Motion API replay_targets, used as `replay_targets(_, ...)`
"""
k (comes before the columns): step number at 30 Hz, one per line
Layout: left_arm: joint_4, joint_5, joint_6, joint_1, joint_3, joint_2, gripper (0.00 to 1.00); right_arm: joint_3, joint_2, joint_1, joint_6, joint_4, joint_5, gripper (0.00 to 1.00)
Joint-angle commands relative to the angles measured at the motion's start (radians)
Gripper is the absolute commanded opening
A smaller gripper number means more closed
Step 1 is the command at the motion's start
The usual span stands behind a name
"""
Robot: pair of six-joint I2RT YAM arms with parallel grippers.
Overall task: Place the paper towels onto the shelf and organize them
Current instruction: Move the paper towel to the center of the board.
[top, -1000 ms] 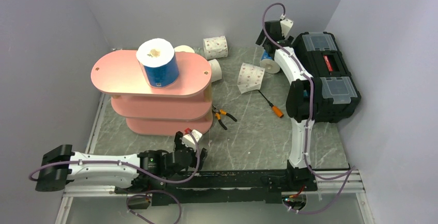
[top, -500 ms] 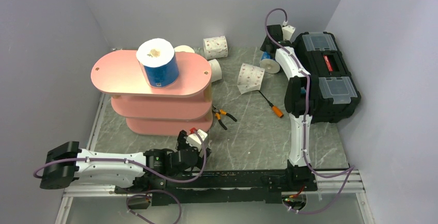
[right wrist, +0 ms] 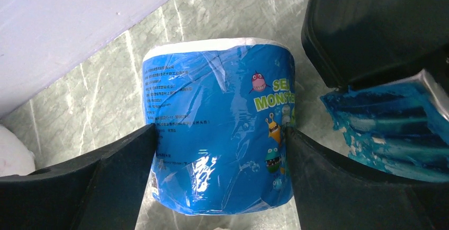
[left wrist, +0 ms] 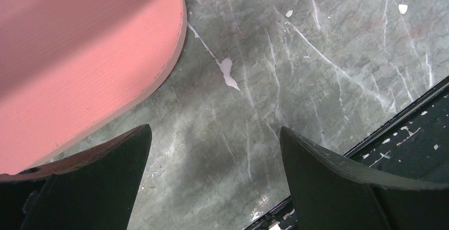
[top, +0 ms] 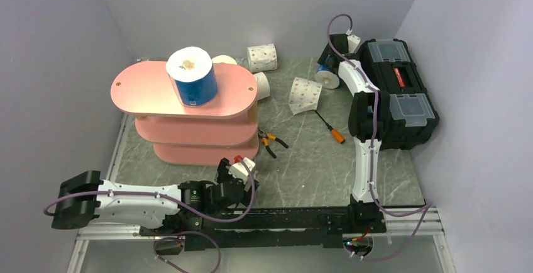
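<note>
L gripper (left wrist: pixel 214 129) open, tucked low; R gripper (right wrist: pixel 221 128) open, stretched far fwd.

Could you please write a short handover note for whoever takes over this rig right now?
Left gripper: open, empty, low over the table beside the shelf, at its bottom board.
Right gripper: open, one finger on each side of the blue roll by the toolbox.
Done: the blue roll on the top tier stands upright.
Left: the roll at the right gripper, the far speckled roll, the near speckled roll, the white roll beside the shelf, and the white roll behind the shelf.
</note>
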Motion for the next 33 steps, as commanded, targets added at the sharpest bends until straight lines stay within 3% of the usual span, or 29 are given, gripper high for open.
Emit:
replay_targets(1, 0.038, -0.015, 0.007, -0.006, 0.034, 0.006, 0.98, -0.162, -0.074, 0.001, -0.012, 0.051, -0.041, 0.85)
replay_targets(23, 0.035, 0.027, -0.053, -0.007, -0.058, -0.147, 0.96, -0.828, -0.486, 0.179, 0.024, 0.308, 0.06, 0.8)
replay_targets(33, 0.052, 0.042, -0.04, -0.009, -0.053, -0.136, 0.96, -0.913, -0.618, 0.228, -0.004, 0.321, 0.05, 0.8)
